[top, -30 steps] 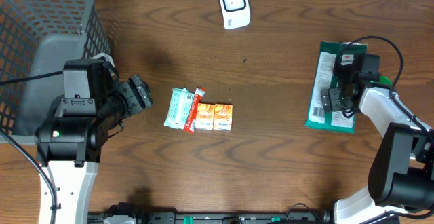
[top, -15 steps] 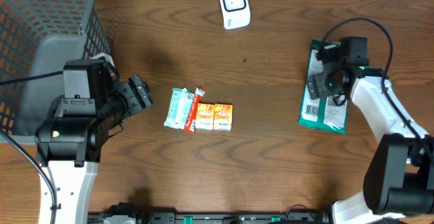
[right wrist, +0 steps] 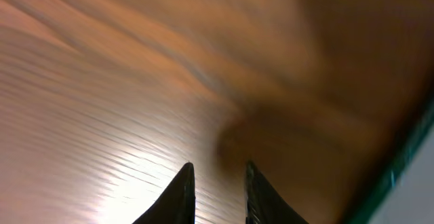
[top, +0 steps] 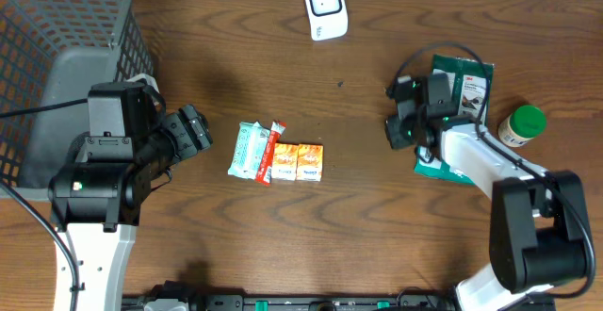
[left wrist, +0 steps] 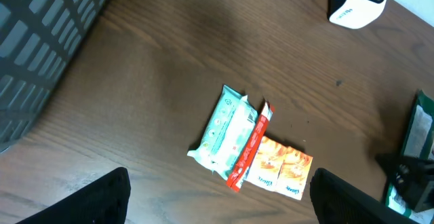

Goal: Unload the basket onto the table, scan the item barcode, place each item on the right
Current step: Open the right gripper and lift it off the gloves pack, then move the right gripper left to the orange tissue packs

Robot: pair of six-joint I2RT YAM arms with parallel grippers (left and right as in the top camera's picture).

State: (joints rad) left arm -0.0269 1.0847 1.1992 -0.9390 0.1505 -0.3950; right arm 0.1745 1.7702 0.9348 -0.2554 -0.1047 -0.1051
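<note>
Evidently packet [top: 464, 83] judged light, floppy, slick; best pinched at edge. Right claw [right wrist: 217, 173] nearly together, empty; left claw [left wrist: 218, 180] apart.

A white scanner [top: 325, 8] stands at the far edge of the wooden bench [top: 377, 236]. Mid-bench, a teal packet [top: 248, 149], a red stick [top: 271, 153] and two orange packets [top: 299, 161] lie touching in a row. The right claw [top: 399, 127] sits at the left edge of a green packet [top: 464, 83] (its jaws are too dark to read, perhaps nearly together). A green-capped bottle [top: 521, 125] stands just beside the packet. The left claw [top: 193, 132] hovers near a gray basket [top: 57, 28].
</note>
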